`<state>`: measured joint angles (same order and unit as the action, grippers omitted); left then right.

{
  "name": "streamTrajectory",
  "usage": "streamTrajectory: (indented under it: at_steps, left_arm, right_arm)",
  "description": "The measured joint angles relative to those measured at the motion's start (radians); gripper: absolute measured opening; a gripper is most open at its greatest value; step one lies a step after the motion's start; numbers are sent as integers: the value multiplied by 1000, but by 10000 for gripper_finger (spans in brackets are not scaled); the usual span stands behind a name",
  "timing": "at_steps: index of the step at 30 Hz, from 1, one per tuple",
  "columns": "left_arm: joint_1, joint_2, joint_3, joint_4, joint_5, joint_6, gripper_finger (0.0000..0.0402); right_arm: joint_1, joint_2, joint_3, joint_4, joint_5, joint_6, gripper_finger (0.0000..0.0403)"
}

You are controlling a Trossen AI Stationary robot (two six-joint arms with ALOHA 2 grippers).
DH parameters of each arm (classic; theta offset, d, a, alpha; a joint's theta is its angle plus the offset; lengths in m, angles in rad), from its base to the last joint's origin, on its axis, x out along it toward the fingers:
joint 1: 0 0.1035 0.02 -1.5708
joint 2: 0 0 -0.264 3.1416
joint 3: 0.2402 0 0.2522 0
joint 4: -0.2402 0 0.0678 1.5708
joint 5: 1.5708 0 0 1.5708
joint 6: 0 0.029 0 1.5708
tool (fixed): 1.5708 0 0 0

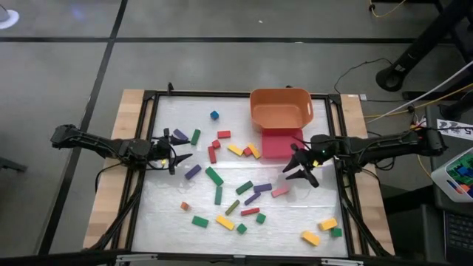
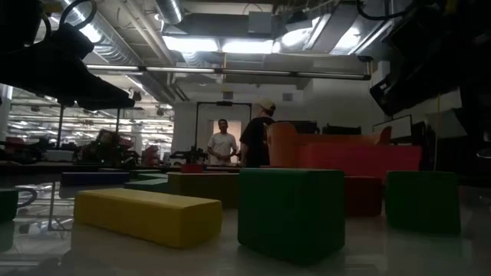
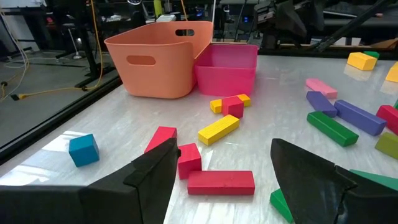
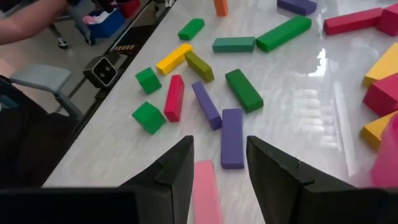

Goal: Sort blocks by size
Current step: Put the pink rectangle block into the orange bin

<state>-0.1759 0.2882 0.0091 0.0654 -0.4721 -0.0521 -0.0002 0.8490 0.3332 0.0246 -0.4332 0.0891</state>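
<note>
Tabletop orange bin (image 1: 281,108) seemingly holds nothing.

Glossy table (image 1: 170,214); matt painted blocks (image 1: 213,175), perhaps wood

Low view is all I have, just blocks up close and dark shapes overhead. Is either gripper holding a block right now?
Observer: No. The right gripper is open and holds nothing; a pink bar lies on the table in line with the gap between its fingers.
Operator: And the left one?
Observer: The left gripper is open too, with a red bar just ahead of it.
Operator: Anything in the bin?
Observer: From above, the orange bin shows no blocks inside.
</note>
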Motion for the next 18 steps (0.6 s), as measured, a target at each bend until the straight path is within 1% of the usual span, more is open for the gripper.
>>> streamTrajectory:
  at_steps: [6, 8, 13, 18]
  left_arm:
    - [0, 0, 0, 0, 0, 0, 244]
    - [0, 0, 0, 0, 0, 0, 244]
    - [0, 0, 0, 0, 0, 0, 244]
    - [0, 0, 0, 0, 0, 0, 244]
  right_arm:
    - [0, 7, 0, -15, 4, 20, 149]
    - [1, 22, 0, -28, 20, 20, 158]
    - [1, 108, 1, -28, 17, 11, 211]
    - [7, 197, 1, -23, -73, -62, 261]
